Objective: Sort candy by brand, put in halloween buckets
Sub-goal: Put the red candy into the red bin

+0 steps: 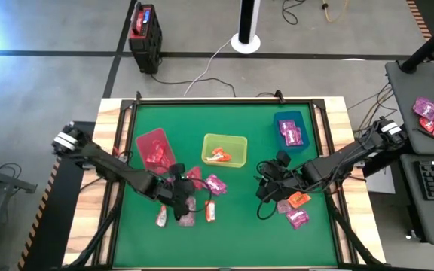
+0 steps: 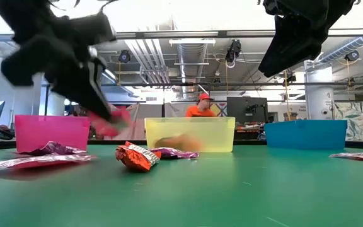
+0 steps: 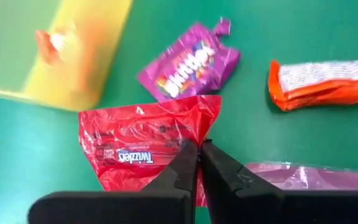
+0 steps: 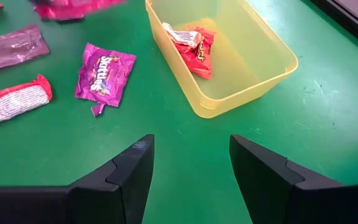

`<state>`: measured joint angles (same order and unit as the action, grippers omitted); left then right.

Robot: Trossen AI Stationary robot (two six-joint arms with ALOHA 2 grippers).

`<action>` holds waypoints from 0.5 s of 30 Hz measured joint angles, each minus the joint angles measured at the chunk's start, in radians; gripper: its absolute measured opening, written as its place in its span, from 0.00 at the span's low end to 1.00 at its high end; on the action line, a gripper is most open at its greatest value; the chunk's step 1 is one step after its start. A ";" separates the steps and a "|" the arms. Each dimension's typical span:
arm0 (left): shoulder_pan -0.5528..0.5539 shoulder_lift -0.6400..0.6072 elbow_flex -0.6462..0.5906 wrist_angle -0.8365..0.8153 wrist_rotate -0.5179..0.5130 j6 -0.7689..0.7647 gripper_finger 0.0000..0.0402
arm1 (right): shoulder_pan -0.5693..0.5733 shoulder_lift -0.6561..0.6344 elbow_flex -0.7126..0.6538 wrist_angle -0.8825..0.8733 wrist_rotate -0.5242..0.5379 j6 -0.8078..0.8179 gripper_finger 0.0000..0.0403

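My left gripper (image 3: pixel 199 149) is shut on a red Twizzlers packet (image 3: pixel 142 146) at the table's middle left, near the crimson bin (image 1: pixel 151 137). A magenta Skittles packet (image 3: pixel 188 62) and an orange-and-white packet (image 3: pixel 322 81) lie flat on the mat beyond it. My right gripper (image 4: pixel 191 162) hangs open above bare mat, on the near right side of the yellow-green bin (image 4: pixel 253 81), which holds orange-red packets (image 4: pixel 191 46). The teal-blue bin (image 1: pixel 288 117) holds magenta packets. More packets lie near both grippers (image 1: pixel 298 218). My left gripper pinches the Twizzlers packet between its two fingers at one edge (image 3: pixel 196 135), about midway along that side. The low view shows the packet (image 2: pixel 115 123) lifted clear of the mat, hanging blurred just below the fingers.
Three bins stand in a row across the table's far half. Loose packets lie on the near mat (image 2: pixel 137 156). A black box with a red top (image 1: pixel 145 30) and a white disc (image 1: pixel 246 41) stand on the floor beyond. A person in orange (image 2: pixel 200 107) is far behind.
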<state>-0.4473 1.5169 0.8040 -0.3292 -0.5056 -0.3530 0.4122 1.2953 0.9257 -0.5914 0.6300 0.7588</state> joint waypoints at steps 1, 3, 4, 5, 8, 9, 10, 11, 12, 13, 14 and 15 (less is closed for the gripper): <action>0.000 -0.029 0.009 -0.028 -0.003 0.019 0.00 | 0.000 0.000 0.000 0.000 0.000 0.000 0.50; -0.001 -0.095 0.034 -0.101 -0.038 0.037 0.00 | 0.000 0.000 -0.001 0.001 0.000 0.000 0.50; -0.002 -0.129 0.045 -0.153 -0.061 0.037 0.00 | 0.000 0.000 -0.001 0.001 0.000 0.000 0.50; -0.001 -0.162 0.053 -0.217 -0.079 0.031 0.00 | 0.000 0.000 -0.001 0.002 0.000 0.000 0.50; 0.015 -0.260 0.064 -0.402 -0.124 -0.036 0.00 | 0.000 0.000 -0.002 0.003 0.000 0.000 0.50; 0.025 -0.293 0.063 -0.462 -0.136 -0.067 0.00 | 0.000 0.000 -0.002 0.004 0.000 0.000 0.50; 0.037 -0.325 0.058 -0.521 -0.143 -0.104 0.00 | 0.000 0.000 -0.002 0.004 0.000 0.000 0.50; 0.051 -0.353 0.048 -0.582 -0.144 -0.142 0.00 | 0.000 0.000 -0.002 0.004 0.000 0.000 0.50; 0.066 -0.379 0.037 -0.637 -0.141 -0.178 0.00 | 0.000 0.000 -0.002 0.005 0.000 0.000 0.50; 0.083 -0.402 0.025 -0.681 -0.136 -0.207 0.00 | 0.000 0.000 -0.002 0.005 0.000 0.000 0.50; 0.099 -0.423 0.015 -0.703 -0.130 -0.229 0.00 | 0.000 0.000 -0.002 0.006 0.000 0.000 0.50; 0.114 -0.446 0.003 -0.710 -0.121 -0.240 0.00 | 0.000 0.000 -0.002 0.006 0.000 0.000 0.50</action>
<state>-0.3333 1.0714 0.8067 -1.0393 -0.6262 -0.5931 0.4122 1.2953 0.9237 -0.5858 0.6304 0.7586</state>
